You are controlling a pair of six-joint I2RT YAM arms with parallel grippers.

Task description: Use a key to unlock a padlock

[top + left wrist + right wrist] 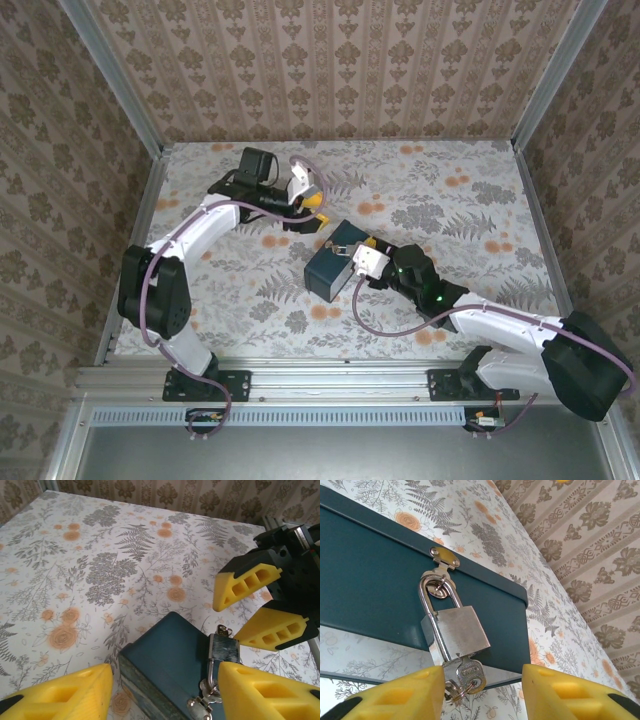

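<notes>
Nearest me, my right gripper (482,676) has its jaws parted, with the key (468,672) between them beside one finger. The key sits in the padlock (461,632), which is hooked through the hasp of the teal box (370,580) on the table (450,200). Beyond, my left gripper (165,674) is spread wide, holding nothing.

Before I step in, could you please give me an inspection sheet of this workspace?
Surface: floral-print table, flat.
Job's things: teal box on the table; padlock hanging from its hasp; key in the lock's underside, ring attached.
Clutter: nothing seen.
End effectors: left end effector open, facing the box and padlock; right end effector open, the key within its gap.
Cables: purple cable looped along each arm.
Surroundings: patterned walls, metal frame rail.
</notes>
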